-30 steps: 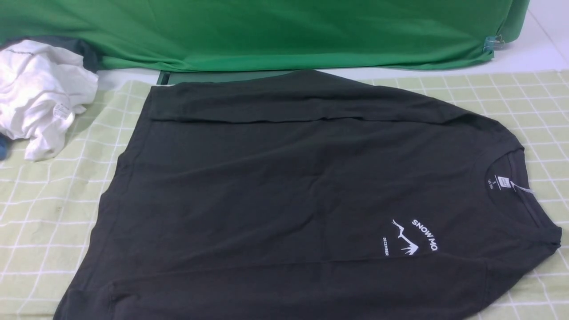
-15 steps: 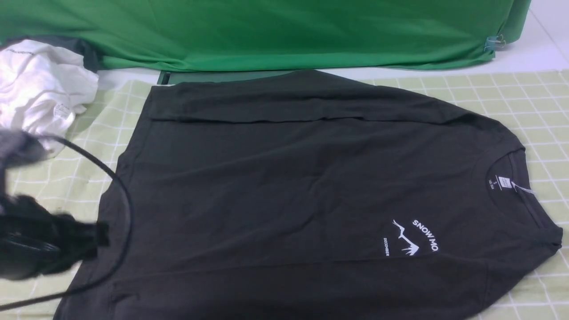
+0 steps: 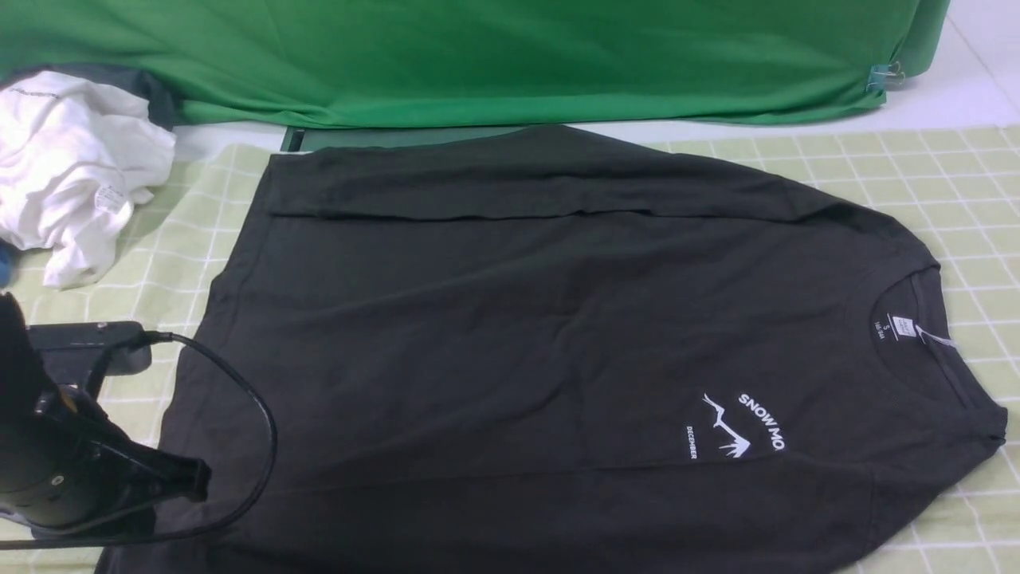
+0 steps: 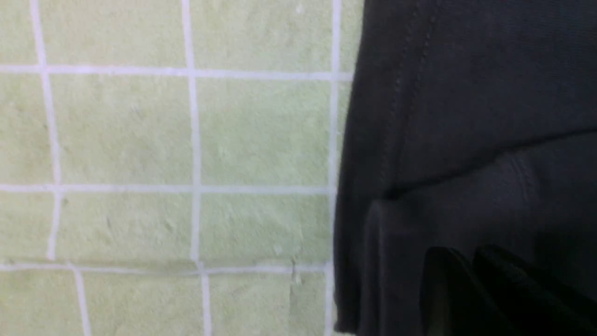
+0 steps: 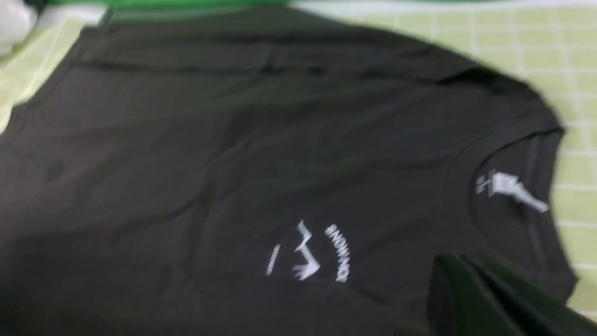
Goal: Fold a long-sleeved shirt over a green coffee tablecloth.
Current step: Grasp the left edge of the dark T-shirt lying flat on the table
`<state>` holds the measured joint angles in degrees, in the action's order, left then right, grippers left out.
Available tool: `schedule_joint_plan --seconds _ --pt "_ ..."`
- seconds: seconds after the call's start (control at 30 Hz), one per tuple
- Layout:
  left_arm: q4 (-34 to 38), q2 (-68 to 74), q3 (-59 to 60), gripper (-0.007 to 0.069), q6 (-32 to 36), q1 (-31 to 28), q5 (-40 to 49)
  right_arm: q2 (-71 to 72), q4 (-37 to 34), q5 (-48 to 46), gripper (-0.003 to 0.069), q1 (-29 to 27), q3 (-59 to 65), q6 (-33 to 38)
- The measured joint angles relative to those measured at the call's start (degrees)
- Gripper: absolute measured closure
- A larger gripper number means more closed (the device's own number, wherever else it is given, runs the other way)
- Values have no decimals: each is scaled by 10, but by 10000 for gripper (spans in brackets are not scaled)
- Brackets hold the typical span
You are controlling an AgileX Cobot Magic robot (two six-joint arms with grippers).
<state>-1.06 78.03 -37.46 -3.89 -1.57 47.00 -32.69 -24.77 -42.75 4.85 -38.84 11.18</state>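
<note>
Charcoal long-sleeved shirt (image 3: 518,335) flat on green coffee tablecloth (image 3: 916,167), long axis running hem-left to collar-right | left gripper (image 3: 195,478) jaws together over near hem corner | right gripper (image 5: 459,266) closed, near collar | we judge the left arm nearer the hem.

The right fingers (image 5: 450,291), pressed together, hang over the black shirt (image 5: 224,140).

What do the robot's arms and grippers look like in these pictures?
The left arm is black and bulky, with a dark grey box on it and a thin black cable looping out. The left gripper and right gripper are both dark, smooth and tapering. No markings are readable.
</note>
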Motion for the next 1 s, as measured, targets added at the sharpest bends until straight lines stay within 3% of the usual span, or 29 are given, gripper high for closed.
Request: schedule_joint_plan --seconds 0.37,0.83,1.0 --pt "-17 18 0 279 -2 0 -38 -4 -8 -3 650 2 0 14" --pt "-8 18 0 291 -8 0 -40 -4 -8 -3 629 3 0 28" --pt "-28 18 0 257 -27 0 -42 -4 -8 -3 621 3 0 28"
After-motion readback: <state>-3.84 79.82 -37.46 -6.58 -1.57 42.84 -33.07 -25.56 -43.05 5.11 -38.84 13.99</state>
